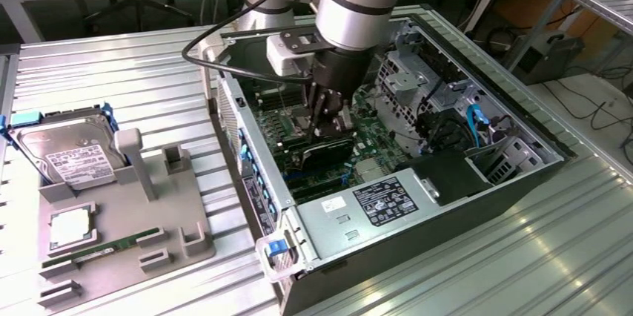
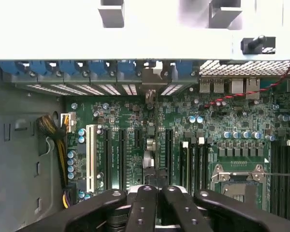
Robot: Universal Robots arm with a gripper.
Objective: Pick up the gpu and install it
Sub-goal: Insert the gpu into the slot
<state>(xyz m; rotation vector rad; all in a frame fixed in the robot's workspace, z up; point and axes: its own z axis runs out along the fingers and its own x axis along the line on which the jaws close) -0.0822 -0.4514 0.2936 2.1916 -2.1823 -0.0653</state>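
GPU is standing edge-down over the green motherboard inside the open computer case in the exterior view, and my gripper is clamping its upper edge between the fingers. On the grey holder tray at the exterior view's left, a silver hard drive is leaning upright, a CPU is lying flat, and a green memory stick is resting near it.

Through the wrist view, I am looking down past my black fingers, drawn together on the card's thin edge, which is running between the dark expansion slots. Its metal bracket is sitting among the blue slot clips; the empty CPU socket is lying beside.
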